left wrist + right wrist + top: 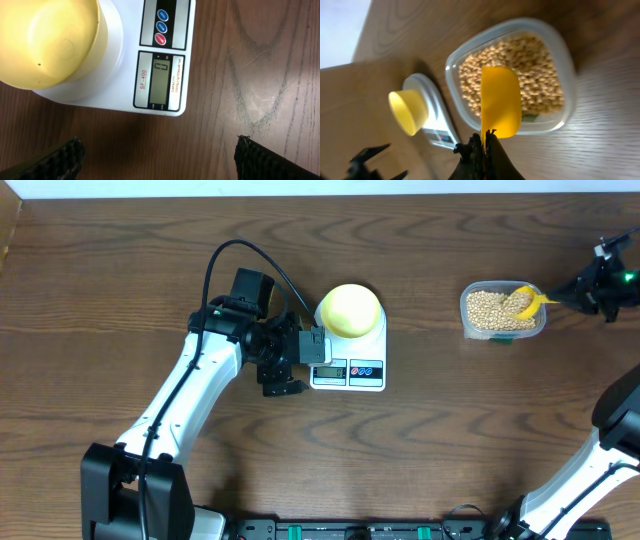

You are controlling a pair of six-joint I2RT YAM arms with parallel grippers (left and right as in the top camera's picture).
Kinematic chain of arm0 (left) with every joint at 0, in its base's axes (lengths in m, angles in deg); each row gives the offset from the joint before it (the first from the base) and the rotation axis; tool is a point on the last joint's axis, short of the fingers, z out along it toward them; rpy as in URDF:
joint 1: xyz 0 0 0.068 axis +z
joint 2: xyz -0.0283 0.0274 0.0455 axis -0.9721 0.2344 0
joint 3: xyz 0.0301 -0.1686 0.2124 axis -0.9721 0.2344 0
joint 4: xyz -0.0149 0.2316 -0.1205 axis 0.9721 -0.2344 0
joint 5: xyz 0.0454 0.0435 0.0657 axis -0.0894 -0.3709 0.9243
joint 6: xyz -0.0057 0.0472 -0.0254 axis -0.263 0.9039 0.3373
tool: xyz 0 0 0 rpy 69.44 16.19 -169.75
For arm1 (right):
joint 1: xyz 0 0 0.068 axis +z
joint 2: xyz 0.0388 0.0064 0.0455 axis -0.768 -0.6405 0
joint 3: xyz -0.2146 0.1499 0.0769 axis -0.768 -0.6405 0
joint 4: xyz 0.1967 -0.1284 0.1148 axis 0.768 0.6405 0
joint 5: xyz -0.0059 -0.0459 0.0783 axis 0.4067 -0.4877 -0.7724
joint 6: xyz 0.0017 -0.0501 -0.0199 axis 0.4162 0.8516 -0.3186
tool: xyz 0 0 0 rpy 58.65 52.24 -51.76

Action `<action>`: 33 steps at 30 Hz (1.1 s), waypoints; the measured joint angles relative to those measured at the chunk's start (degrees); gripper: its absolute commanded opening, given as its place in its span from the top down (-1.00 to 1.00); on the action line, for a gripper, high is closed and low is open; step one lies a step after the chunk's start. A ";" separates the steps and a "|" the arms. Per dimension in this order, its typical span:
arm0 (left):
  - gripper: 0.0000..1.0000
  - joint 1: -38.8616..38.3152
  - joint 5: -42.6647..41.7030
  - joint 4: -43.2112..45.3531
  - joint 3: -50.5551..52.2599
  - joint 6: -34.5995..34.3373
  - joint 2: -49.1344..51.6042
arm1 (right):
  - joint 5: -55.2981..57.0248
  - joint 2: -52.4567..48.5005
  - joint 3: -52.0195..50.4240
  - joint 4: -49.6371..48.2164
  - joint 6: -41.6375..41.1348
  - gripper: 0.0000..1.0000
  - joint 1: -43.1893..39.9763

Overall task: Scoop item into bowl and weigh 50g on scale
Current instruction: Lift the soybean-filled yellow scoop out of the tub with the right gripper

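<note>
Scale (125, 85), white, front panel: "SF-400" in red beside the LCD display (161, 80); "CAPACITY" in red on the display's other side, a finer line of figures next to it too small to read; display shows one digit, apparently 0; three round buttons (161, 26) carry tiny white lettering, illegible.

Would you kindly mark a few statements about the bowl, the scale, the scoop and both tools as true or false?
1. The bowl sits on the scale. True.
2. The bowl is already filled. False: it looks empty; the beans are in the clear tub.
3. The right tool is shut on the yellow scoop. True.
4. The left tool grips the scale. False: it is open beside the scale, holding nothing.
</note>
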 measured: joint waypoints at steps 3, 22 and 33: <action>-0.95 0.00 0.00 -0.02 0.00 0.00 0.00 | 2.38 0.00 0.28 0.13 -0.09 0.98 0.20; -0.95 0.00 0.00 -0.02 0.00 0.00 0.00 | -7.13 0.00 -2.27 0.35 11.67 0.98 -2.60; -0.95 0.00 0.00 -0.02 0.00 0.00 0.00 | -20.76 0.00 -12.68 -6.80 19.34 0.98 -8.31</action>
